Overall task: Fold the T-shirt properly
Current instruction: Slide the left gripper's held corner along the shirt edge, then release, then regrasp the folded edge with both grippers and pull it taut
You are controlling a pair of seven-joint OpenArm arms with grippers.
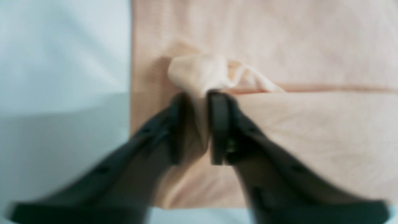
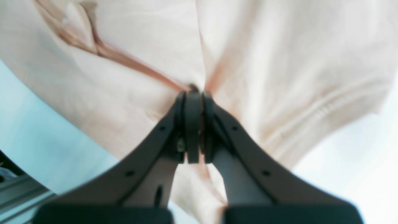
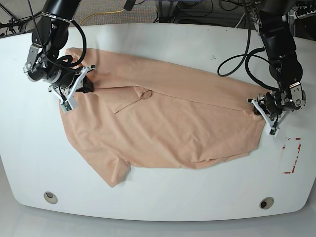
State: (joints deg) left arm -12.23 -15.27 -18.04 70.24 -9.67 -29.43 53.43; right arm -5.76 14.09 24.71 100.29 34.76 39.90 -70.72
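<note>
T-shirt (image 3: 168,128) lies spread across the white bench (image 3: 158,197), partly folded, one sleeve sticking out toward 7 o'clock in base view. Right gripper (image 2: 193,93) at the shirt's 9 o'clock edge is clamped tight on a pinch of fabric. Left gripper (image 1: 199,95) sits at the 3 o'clock edge, jaws slightly parted with a bunched fabric corner between them.
</note>
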